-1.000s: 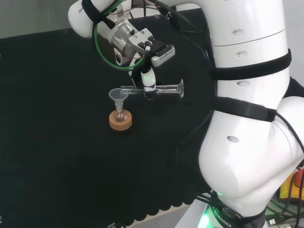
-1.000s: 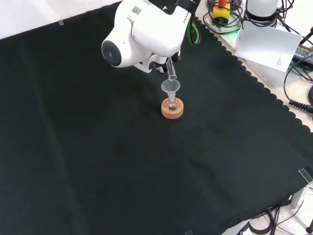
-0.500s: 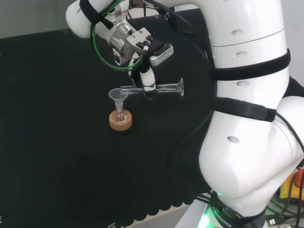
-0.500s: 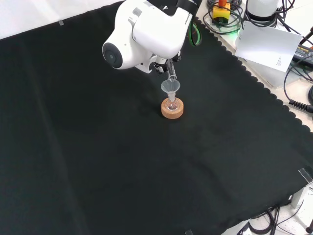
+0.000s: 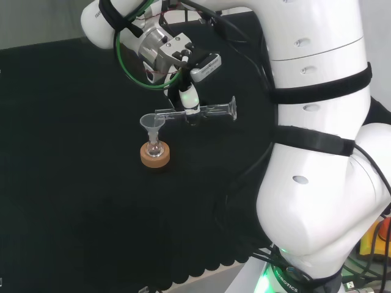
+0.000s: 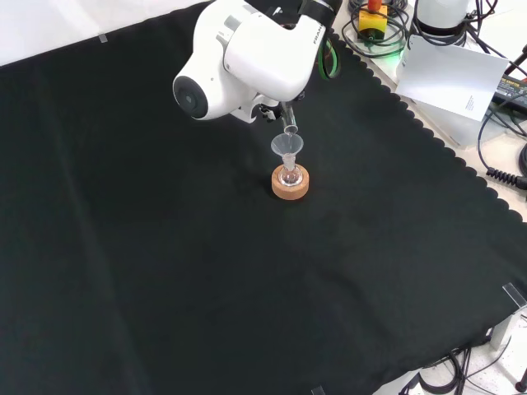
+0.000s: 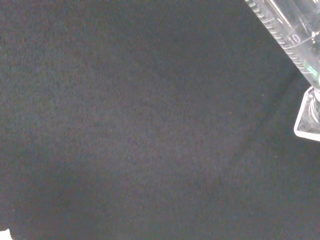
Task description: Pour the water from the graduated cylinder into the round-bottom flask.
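Above the black cloth point(image 5: 73, 201), the hand point(image 5: 189, 97) grips the cylinder point(image 5: 198, 112) (lying nearly level), its mouth over the funnel point(image 5: 151, 122) in the flask point(image 5: 154, 147) on a cork ring point(image 5: 154, 156).

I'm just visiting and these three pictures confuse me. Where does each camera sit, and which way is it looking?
Head view: behind and above the arm's base, looking over white arm links at the hand holding the graduated cylinder level over the funnel.
Front view: opposite side, looking down on the black cloth; a big link stands before the hand.
Wrist view: at the wrist, close on the cylinder's marked tube.
Head and front views share funnel, round-bottom flask and cork stand.
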Controlling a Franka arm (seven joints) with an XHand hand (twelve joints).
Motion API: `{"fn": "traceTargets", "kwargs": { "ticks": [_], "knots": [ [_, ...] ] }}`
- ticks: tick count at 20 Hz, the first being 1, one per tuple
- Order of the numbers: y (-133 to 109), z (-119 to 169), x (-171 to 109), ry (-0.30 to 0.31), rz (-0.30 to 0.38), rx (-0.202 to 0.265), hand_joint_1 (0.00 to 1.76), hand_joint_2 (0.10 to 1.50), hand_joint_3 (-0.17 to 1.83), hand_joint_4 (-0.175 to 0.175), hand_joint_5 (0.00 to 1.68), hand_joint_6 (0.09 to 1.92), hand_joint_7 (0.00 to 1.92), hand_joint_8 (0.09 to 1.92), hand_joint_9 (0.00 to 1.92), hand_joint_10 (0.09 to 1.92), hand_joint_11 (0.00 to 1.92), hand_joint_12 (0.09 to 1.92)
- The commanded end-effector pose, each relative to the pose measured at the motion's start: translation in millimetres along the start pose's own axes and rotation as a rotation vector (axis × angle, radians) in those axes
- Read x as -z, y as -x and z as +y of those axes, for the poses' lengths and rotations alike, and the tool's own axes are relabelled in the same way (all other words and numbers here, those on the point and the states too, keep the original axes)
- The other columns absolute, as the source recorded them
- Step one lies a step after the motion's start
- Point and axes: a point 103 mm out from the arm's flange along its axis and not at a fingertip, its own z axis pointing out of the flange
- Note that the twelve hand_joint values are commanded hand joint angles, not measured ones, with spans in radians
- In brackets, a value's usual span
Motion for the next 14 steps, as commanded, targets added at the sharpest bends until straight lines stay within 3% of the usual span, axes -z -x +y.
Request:
{"fn": "traceTargets", "kwargs": {
  "ticks": [1, 14],
  "knots": [
    [-1.2, -1.0, 0.8, -0.005, -0.010, -0.004, 1.24, 1.16, 0.00, -0.175, 0.88, 1.13, 0.92, 1.13, 1.38, 0.11, 1.13, 0.85],
    [-2.7, -3.5, 3.1, -0.016, -0.019, -0.023, 1.24, 1.16, 0.00, -0.175, 0.88, 1.13, 0.91, 1.13, 1.38, 0.11, 1.13, 0.85]
  ]
}}
